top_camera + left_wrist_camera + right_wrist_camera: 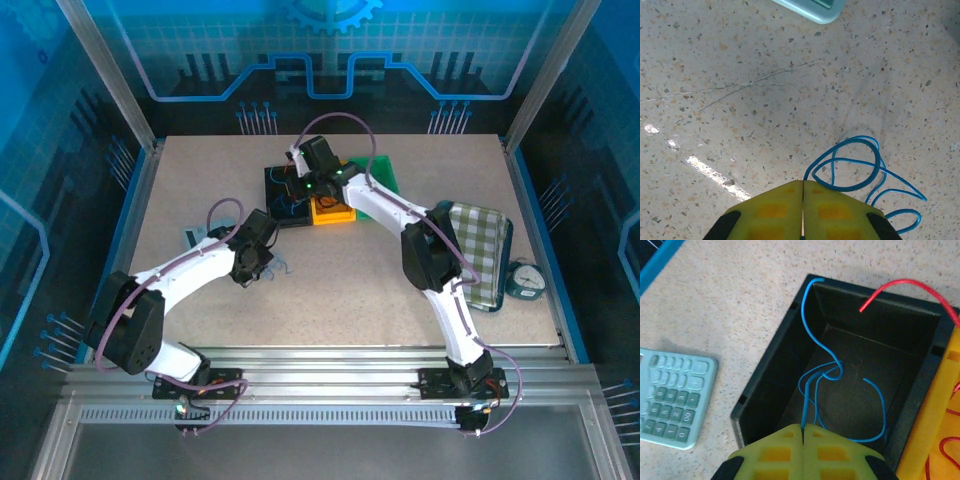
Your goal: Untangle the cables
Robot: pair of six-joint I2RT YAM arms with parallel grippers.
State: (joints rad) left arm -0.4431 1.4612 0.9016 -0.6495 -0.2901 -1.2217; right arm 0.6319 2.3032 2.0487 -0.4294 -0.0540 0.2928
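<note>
Left tool (pixel 803 186), bottom centre of the left wrist view: yellow fingers pressed shut, one end of the blue cable (pixel 858 140) seems pinched in the seam. The rest of it lies in loose overlapping loops on the speckled counter (pixel 740 75), lower right of frame. Right tool (pixel 803 429), bottom centre of the right wrist view: also shut, nipping a strand of a second blue cable (pixel 832 371) that sits inside the black bin (pixel 775 375), twisted mid-frame, one end hooked over the bin's upper-left corner. Red cable (pixel 910 286) arcs over the bin's top right rim; yellow bin (pixel 940 405) at right; calculator (pixel 675 397) at left. Best bet: pull slow and steady so loops open rather than cinch, and keep clear of the red one.
</note>
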